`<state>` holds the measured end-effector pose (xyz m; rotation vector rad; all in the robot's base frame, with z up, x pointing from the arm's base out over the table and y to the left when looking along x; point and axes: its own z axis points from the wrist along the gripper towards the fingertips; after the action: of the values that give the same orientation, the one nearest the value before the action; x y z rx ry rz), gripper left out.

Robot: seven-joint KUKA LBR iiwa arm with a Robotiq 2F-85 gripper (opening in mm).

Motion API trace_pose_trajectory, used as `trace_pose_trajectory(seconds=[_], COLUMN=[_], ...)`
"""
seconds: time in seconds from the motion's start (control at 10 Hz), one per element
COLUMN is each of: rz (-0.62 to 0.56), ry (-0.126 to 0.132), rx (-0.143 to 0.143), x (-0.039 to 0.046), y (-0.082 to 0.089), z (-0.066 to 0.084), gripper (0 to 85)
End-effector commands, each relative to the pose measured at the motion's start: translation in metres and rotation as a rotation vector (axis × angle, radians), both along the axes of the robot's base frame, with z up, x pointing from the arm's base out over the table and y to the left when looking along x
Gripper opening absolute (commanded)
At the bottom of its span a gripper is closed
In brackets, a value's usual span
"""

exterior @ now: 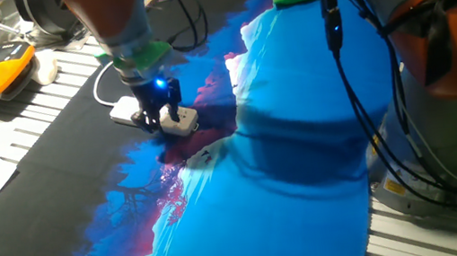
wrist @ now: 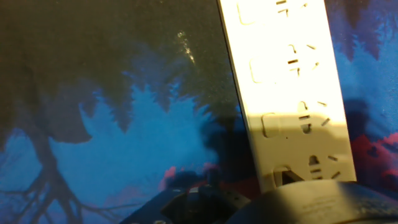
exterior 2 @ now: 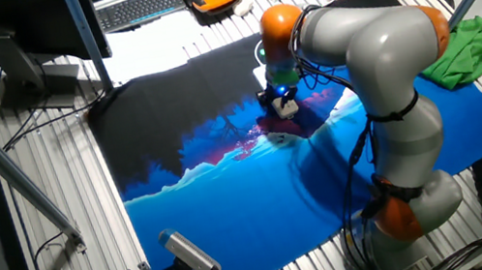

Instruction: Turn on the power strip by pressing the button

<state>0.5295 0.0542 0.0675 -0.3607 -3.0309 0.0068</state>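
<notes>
End effector (exterior: 160, 115): lowered onto the power strip, black fingers at the strip's top face; the fingertips are apart, the gripper part open.
Power strip (exterior: 157, 117): lies flat directly beneath the end effector, on the cloth; in the hand view (wrist: 291, 93) it runs away from the fingers, outlet slots up.
Button: not made out in any view.
Cord (exterior: 102, 86): thin, white, loops away from the power strip's far end.
Cloth (exterior: 291, 182): blue and black print, spread over the bench (exterior: 16, 132) under the power strip.
</notes>
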Motion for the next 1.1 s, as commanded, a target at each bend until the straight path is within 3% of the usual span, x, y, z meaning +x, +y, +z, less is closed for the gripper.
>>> trace_pose_trajectory(seconds=[0.0, 0.1, 0.2, 0.3, 0.4, 0.7, 1.0], rz=[-0.009, -0.01, 0.012, 0.043, 0.087, 0.137, 0.157], ry=[0.014, 0.021, 0.009, 0.007, 0.032, 0.036, 0.021], rx=[-0.007, -0.018, -0.026, -0.03, -0.014, -0.014, 0.031], x=[-0.0003, -0.0029, -0.0068, -0.0102, -0.013, -0.0217, -0.0196], y=[0.003, 0.004, 0.003, 0.0, -0.005, -0.017, -0.038], z=[0.016, 0.03, 0.043, 0.053, 0.066, 0.092, 0.123], gripper=[51.0, 34.0, 34.0, 17.0, 0.0, 0.0, 0.0])
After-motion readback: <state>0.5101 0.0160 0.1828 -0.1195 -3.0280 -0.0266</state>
